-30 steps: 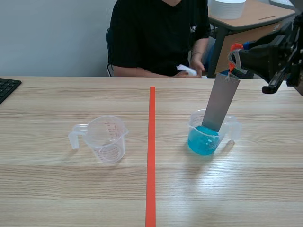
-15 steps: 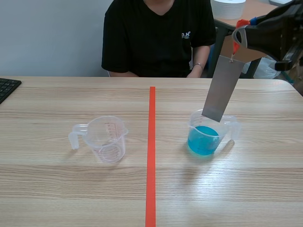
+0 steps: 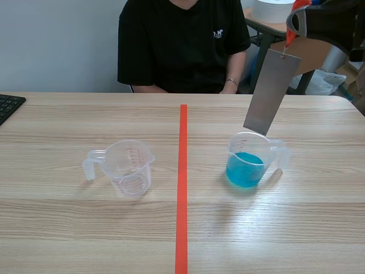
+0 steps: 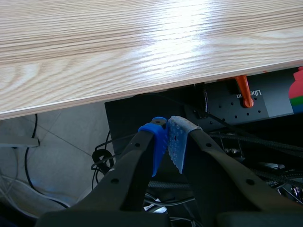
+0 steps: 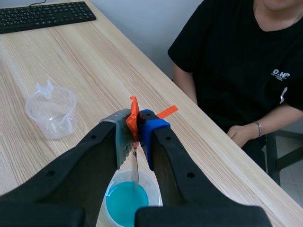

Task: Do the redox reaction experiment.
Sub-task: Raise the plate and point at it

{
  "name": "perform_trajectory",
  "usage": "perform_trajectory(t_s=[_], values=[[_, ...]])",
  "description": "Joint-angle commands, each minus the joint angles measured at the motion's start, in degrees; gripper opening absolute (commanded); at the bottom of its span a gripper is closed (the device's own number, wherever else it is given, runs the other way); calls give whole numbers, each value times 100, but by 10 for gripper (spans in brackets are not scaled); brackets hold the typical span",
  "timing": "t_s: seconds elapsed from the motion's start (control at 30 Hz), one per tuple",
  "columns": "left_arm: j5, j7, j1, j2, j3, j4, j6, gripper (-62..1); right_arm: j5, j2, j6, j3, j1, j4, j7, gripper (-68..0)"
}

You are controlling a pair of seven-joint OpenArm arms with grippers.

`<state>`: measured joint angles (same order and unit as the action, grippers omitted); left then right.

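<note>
**Tally: 2 cups, 2 hands, rest singles**

There were 2 clear plastic measuring cups on 1 tabletop (image 3: 68,228): 1 empty cup (image 3: 130,167) and 1 blue-liquid cup (image 3: 250,161). Metal strip (image 3: 271,91): 1, w/ 1 orange tag (image 5: 132,111) at its top end. Keyboard (image 3: 8,105): 1, black. Tape line (image 3: 182,182): 1, orange-red. Robot hands: 2 in total, i.e. 1 left hand (image 4: 166,142) and 1 right hand (image 5: 135,126). Person (image 3: 182,43): 1, in a black tee.
</note>
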<state>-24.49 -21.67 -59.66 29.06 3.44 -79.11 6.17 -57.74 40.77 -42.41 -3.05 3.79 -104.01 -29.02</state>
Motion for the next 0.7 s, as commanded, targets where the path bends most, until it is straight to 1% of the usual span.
perform_trajectory(t_s=[0.0, 0.13, 0.23, 0.37, 0.57, 0.67], values=[[7, -83, -17, 20, 28, -35, 39, -560, -103, 96, -31, -81, 81, -81, 59, -662], [7, -92, -33, 125, 28, -42, 44, -560, -105, 96, -31, -81, 81, -81, 61, -662], [2, -127, -33, 404, 28, -48, 61, -560, -105, 96, -31, -81, 81, -81, 61, -662], [-48, -306, -31, 977, 28, -131, 63, -560, -105, 94, -31, -81, 81, -81, 61, -662], [-199, -492, 116, 2015, 28, -481, 144, -560, -105, 87, -31, -81, 81, -81, 63, -662], [-212, -426, 527, 2422, 28, -514, 393, -560, -103, 76, -31, -81, 81, -81, 61, -662]])
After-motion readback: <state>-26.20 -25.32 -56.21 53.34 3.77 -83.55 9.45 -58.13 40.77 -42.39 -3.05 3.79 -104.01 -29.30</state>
